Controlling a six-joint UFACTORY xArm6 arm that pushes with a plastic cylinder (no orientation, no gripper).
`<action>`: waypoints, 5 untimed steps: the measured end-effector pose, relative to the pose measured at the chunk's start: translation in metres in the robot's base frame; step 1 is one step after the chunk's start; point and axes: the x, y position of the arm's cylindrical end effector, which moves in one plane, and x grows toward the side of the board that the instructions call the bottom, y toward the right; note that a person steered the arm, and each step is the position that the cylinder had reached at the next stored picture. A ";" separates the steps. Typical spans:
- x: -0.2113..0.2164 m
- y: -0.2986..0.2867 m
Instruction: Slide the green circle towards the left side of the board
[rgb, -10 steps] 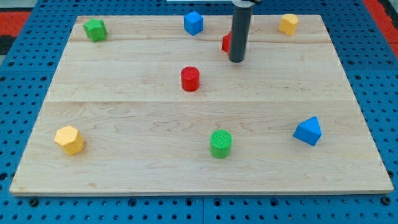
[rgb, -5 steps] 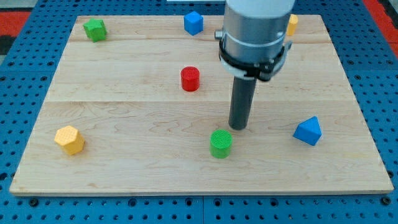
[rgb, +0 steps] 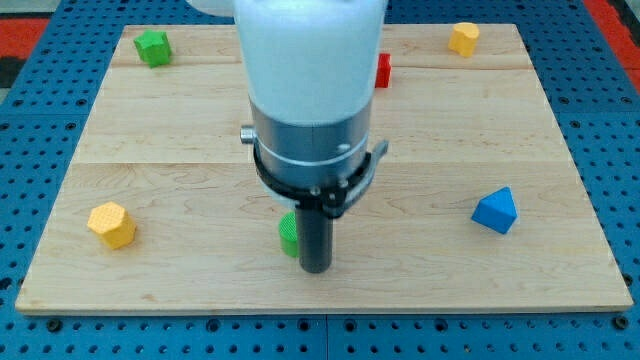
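Observation:
The green circle sits low on the wooden board, a little left of centre, mostly hidden behind my rod. My tip rests on the board, touching the circle's right side and slightly below it. The arm's grey and white body fills the upper middle of the view.
A green block lies at the top left. A yellow block lies at the lower left, a yellow one at the top right. A blue block lies at the right. A red block peeks out beside the arm.
My tip has moved down and to the left across the board. The green circle has slid left by about a block's width. The arm now hides the red cylinder and the top blue block.

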 end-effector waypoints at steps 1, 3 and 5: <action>-0.018 -0.012; -0.053 -0.044; -0.062 -0.043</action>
